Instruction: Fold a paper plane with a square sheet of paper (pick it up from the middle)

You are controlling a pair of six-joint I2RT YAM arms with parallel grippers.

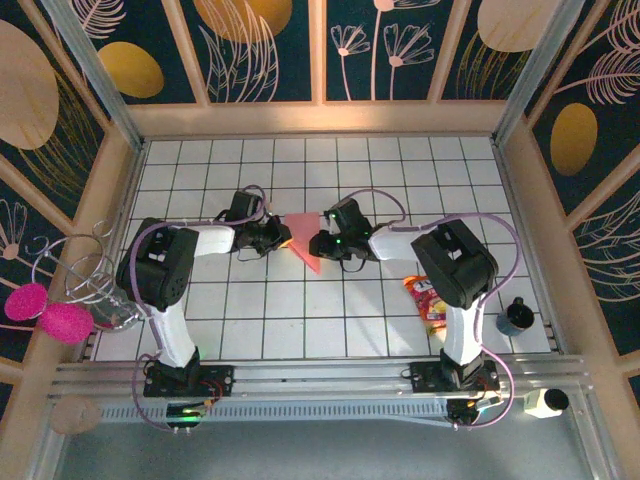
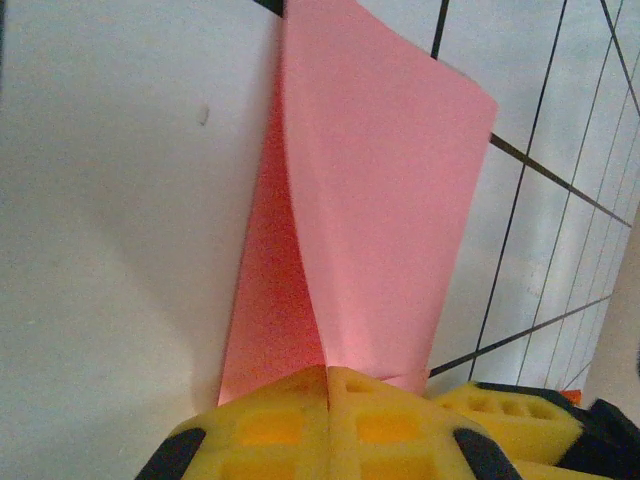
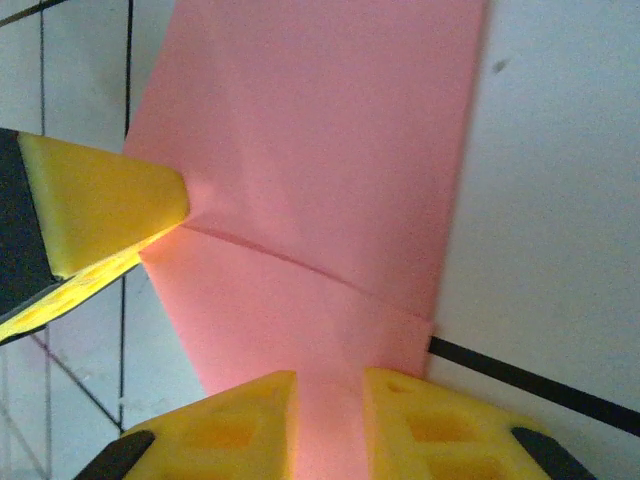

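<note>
The salmon-pink sheet of paper lies mid-table, folded, and tapers to a point at its near end. My left gripper is at its left edge. In the left wrist view the yellow fingers are pressed together on the paper's edge, and one flap stands up from a crease. My right gripper is at the paper's right side. Its two fingers stand a little apart, with the creased paper showing in the gap. The left gripper's fingertip pinches the paper's left edge there.
A red and yellow snack packet lies on the tiles at the right, near the right arm's base. A black cylinder stands further right. A wire stand and pink fluffy balls sit at the table's left edge.
</note>
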